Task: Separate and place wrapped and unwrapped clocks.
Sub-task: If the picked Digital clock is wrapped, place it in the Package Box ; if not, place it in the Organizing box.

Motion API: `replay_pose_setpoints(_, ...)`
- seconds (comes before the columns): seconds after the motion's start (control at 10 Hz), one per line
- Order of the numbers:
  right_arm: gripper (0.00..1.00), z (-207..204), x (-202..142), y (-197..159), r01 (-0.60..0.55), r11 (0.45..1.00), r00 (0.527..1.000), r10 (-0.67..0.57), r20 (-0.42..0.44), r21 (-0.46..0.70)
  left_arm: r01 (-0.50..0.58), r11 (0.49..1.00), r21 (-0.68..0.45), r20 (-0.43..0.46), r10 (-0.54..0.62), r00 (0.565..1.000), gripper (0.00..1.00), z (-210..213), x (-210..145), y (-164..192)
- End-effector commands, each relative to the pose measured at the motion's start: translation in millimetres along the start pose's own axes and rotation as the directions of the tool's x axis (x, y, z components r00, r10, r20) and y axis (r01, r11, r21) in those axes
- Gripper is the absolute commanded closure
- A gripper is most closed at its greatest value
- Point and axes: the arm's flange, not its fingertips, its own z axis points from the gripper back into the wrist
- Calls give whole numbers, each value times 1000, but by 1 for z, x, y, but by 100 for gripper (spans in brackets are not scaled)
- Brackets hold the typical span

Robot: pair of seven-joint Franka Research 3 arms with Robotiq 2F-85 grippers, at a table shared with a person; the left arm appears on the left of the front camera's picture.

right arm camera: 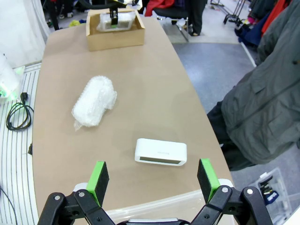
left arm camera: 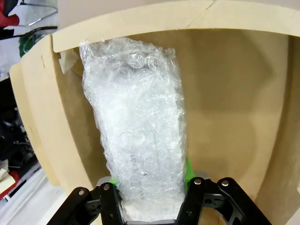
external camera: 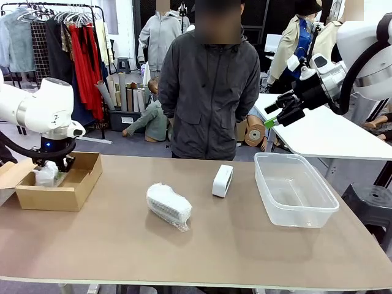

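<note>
The left fingers (left arm camera: 187,171) grip one wrapped clock (left arm camera: 136,126) low inside the cardboard box (left arm camera: 234,117), so this looks like the placing step. Next they likely need to release and lift clear. The right fingers (right arm camera: 207,173) hang wide apart. A second wrapped clock (external camera: 168,205) and the bare clock (external camera: 222,180) sit on the table (external camera: 245,251), beside the tub (external camera: 318,209).

Beyond my bench (external camera: 245,245), a clothes rack (external camera: 58,33) hangs at eleven o'clock. A white table (external camera: 331,135) stands at two.
</note>
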Motion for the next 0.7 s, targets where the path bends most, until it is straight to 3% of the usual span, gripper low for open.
replay_pose_setpoints(0.0,0,1,1,0,-3,1000,1000,3,3,0,13,1000,-12,-17,-13,1000,90,2,5,9)
replay_pose_setpoints(0.4,0,1,1,0,-3,1000,1000,3,3,0,15,1000,-4,-19,-15,1000,11,4,5,10)
replay_pose_setpoints(0.5,0,1,1,0,-3,1000,1000,3,3,0,15,1000,-4,-17,-15,1000,0,6,5,11)
replay_pose_setpoints(0.6,0,1,1,0,-3,1000,1000,3,3,0,14,1000,-3,-10,-14,1000,0,10,4,11)
